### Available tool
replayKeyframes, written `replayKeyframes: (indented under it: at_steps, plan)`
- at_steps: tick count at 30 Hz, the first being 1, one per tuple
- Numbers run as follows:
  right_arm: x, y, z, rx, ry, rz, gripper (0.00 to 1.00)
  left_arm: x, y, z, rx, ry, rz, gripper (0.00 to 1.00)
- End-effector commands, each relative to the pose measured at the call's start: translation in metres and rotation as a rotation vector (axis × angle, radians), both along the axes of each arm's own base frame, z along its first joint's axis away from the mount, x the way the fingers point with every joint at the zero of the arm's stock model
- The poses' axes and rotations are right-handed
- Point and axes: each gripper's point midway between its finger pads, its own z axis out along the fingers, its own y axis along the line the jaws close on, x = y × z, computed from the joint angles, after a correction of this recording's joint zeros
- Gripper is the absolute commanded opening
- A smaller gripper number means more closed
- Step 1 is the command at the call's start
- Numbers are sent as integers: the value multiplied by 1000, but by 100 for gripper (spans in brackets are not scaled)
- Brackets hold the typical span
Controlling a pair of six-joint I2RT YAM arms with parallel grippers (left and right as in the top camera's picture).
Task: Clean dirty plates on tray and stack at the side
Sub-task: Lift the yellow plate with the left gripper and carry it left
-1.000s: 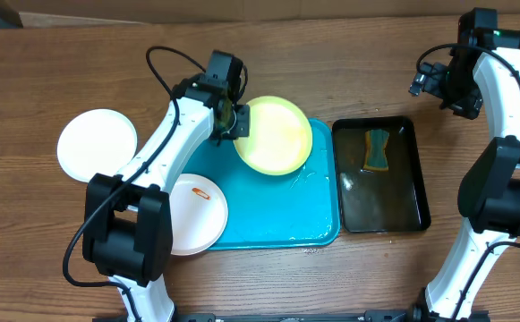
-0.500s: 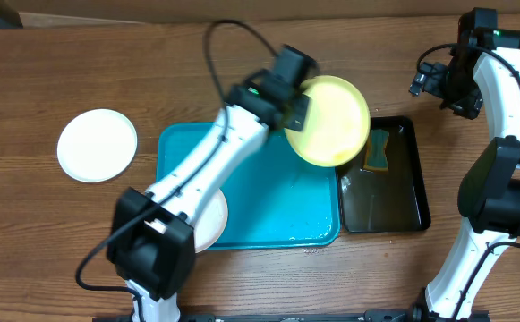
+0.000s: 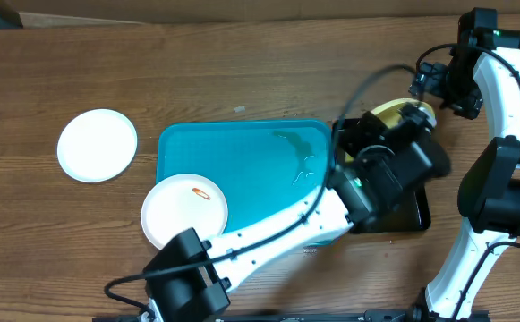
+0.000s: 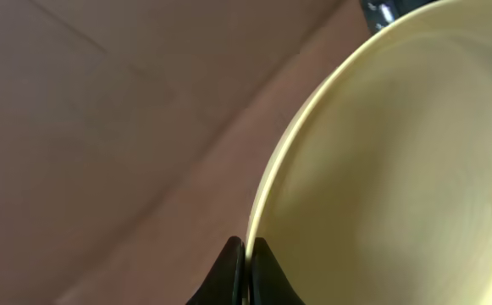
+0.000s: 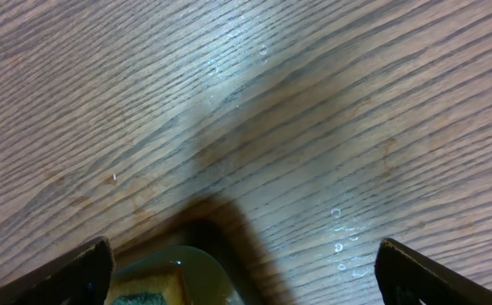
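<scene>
Left pincer [image 4: 246,247] clamps the rim of the lime plate [image 3: 387,110] over the black tray [image 3: 423,213], its arm hiding most of both. Right pincer [image 5: 244,263] gapes empty. Smeared white plate [image 3: 184,212] lies near-left on the turquoise tray [image 3: 242,152].

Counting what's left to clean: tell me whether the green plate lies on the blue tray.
No, the left tool holds the green plate up over the black tray.

The tray [image 3: 251,161] is blue-green. The upper-left plate [image 3: 98,145] is white. The yellow plate [image 4: 398,169] is pale, a bit green.
</scene>
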Motion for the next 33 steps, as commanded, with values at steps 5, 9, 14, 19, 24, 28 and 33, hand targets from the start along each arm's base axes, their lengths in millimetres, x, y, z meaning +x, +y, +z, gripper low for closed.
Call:
replayKeyframes:
  at_steps: [5, 9, 14, 19, 24, 28, 33]
  plan:
    - [4, 1, 9, -3, -27, -4, 100, 1, 23, 45, 83, -134, 98, 4]
    - [4, 1, 9, -3, -27, -4, 100, 4, 26, 38, 8, -108, 125, 4]
    - [4, 1, 9, -3, -27, -4, 100, 13, 34, -8, -123, 134, 93, 4]
    - [4, 1, 9, -3, -27, -4, 100, 38, 72, -53, -367, 460, 185, 4]
    - [4, 1, 9, -3, -27, -4, 100, 77, 132, -70, -647, 751, 215, 4]
    - [4, 1, 9, -3, -27, -4, 100, 102, 215, -72, -851, 869, 308, 4]
    - [4, 1, 9, -3, -27, -4, 100, 111, 371, -84, -978, 823, 651, 4]
